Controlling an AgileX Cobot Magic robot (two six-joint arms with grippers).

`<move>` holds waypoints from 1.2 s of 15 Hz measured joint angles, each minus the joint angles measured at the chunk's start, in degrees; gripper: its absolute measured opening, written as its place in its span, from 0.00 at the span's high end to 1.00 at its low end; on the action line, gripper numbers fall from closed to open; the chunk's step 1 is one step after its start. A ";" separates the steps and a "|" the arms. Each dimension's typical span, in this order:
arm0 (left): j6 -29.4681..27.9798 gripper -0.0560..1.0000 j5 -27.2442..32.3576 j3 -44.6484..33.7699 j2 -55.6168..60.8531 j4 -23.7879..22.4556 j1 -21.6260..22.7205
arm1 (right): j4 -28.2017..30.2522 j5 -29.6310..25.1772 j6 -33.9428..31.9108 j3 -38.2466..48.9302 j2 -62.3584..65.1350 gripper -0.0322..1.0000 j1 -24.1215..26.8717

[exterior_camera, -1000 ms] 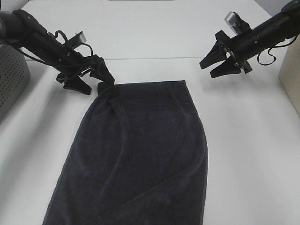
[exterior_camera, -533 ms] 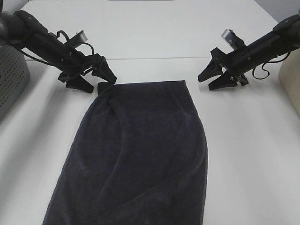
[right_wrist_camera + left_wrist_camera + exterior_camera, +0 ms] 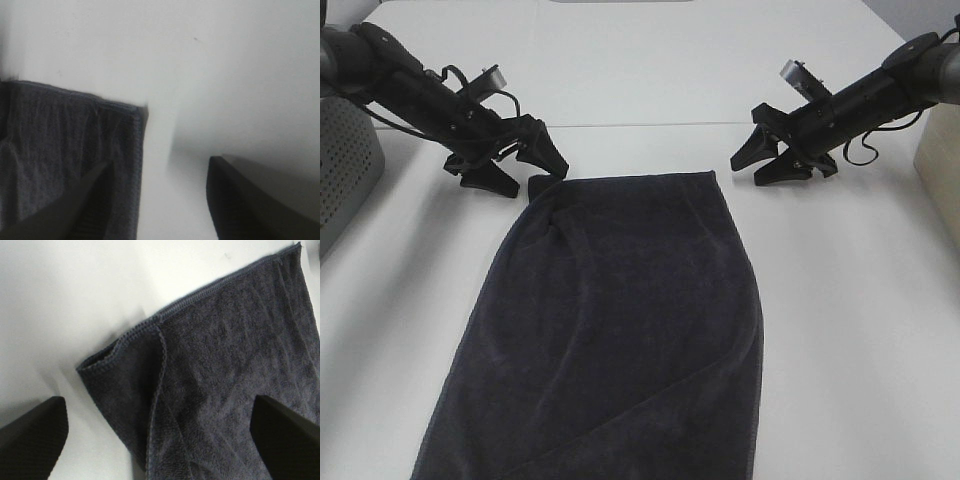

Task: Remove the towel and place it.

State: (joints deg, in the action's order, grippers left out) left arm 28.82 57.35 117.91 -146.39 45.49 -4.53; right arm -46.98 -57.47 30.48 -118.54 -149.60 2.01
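- Towel (image 3: 610, 320), dark navy terry, spread flat on the white tabletop (image 3: 850, 300); long axis running from the far short hem toward the camera, near end leaning slightly left and cut off by the frame edge.
- Far-left corner puckered, folded a little over itself.
- Left pincer (image 3: 533, 180) wide open, straddling that puckered corner, gripping nothing.
- Right pincer (image 3: 748, 172) likewise spread apart, low over the tabletop just beside the far-right corner, holding nothing.

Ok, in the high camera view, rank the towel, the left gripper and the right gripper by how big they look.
1. the towel, by far largest.
2. left gripper and right gripper: look alike, so unranked.
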 joint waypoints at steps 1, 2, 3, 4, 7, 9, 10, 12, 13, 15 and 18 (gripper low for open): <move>0.00 0.06 -0.06 0.00 0.00 0.00 0.00 | -0.57 -0.23 -0.74 -0.06 -0.40 0.43 -0.40; 0.00 0.06 -0.11 0.00 0.00 0.00 0.00 | -1.43 -0.63 -1.55 -0.11 -0.69 0.44 -0.46; 0.00 0.06 -0.11 0.00 0.00 0.00 -0.17 | -1.95 -1.03 -1.78 -0.34 -1.03 0.43 -0.69; 0.00 0.06 -0.46 0.00 0.00 -0.23 -0.57 | -1.95 -1.09 -1.95 -0.57 -1.20 0.44 -1.43; 0.00 0.06 -2.69 0.00 0.00 -0.46 -3.78 | -1.09 -0.74 -5.27 -0.92 -1.66 0.44 -6.13; -1.49 0.09 -5.04 0.00 -0.06 -0.52 -6.53 | 2.29 0.29 -9.80 -1.26 -1.60 0.47 -8.77; -3.21 0.14 -6.25 0.00 -0.17 -0.63 -7.51 | 4.35 0.74 -12.26 -1.32 -1.60 0.51 -9.34; -5.73 0.33 -7.56 0.00 -0.63 -1.43 -7.96 | 6.36 1.49 -15.01 -1.43 -1.55 0.67 -9.51; -5.84 0.46 -7.85 0.00 -0.80 -2.18 -7.96 | 7.10 1.66 -15.36 -1.43 -1.55 0.76 -9.51; -5.56 0.69 -8.08 0.00 -1.20 -3.04 -7.91 | 8.02 1.95 -15.76 -1.43 -1.60 0.96 -9.40; -2.29 0.92 -8.08 0.00 -1.26 -4.24 -7.96 | 8.42 1.95 -16.39 -1.78 -1.55 0.96 -9.40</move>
State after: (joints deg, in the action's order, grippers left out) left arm 26.53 49.27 117.91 -147.65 41.25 -12.49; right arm -38.56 -55.52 14.09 -120.32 -151.15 -7.39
